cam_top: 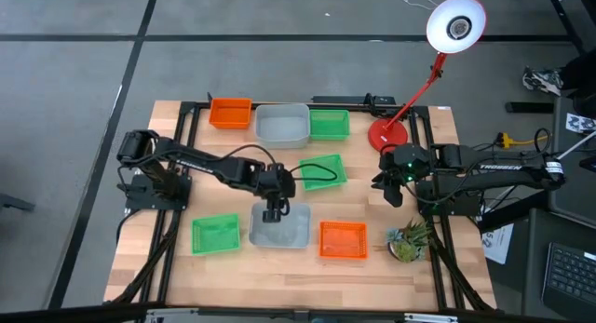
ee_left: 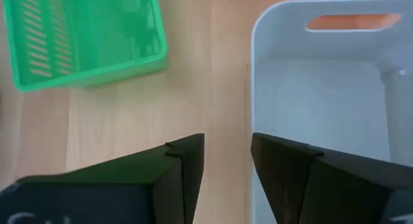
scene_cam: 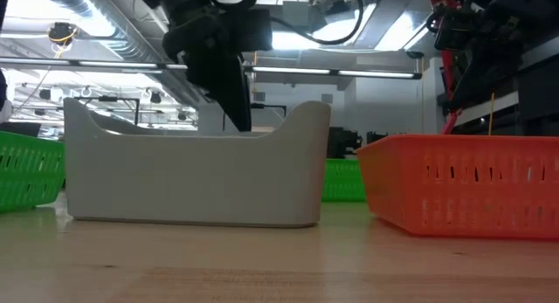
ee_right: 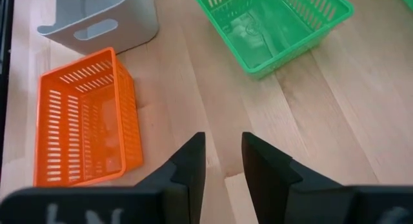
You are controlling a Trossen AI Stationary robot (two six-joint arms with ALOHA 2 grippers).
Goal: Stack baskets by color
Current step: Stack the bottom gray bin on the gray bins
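The left gripper (cam_top: 272, 211), fingers parted astride its rim, hung over the near grey-white plastic basket (cam_top: 284, 232); well to that basket's right, the right gripper (cam_top: 391, 191) waited, narrowly parted, empty.

Seven baskets sit on the wood table. At the back are an orange basket (cam_top: 230, 113), a grey basket (cam_top: 282, 125) and a green basket (cam_top: 329, 124), side by side. Another green basket (cam_top: 322, 171) lies tilted in the middle. In front are a green basket (cam_top: 215, 235), a grey basket (cam_top: 280, 227) and an orange basket (cam_top: 343, 239), all upright
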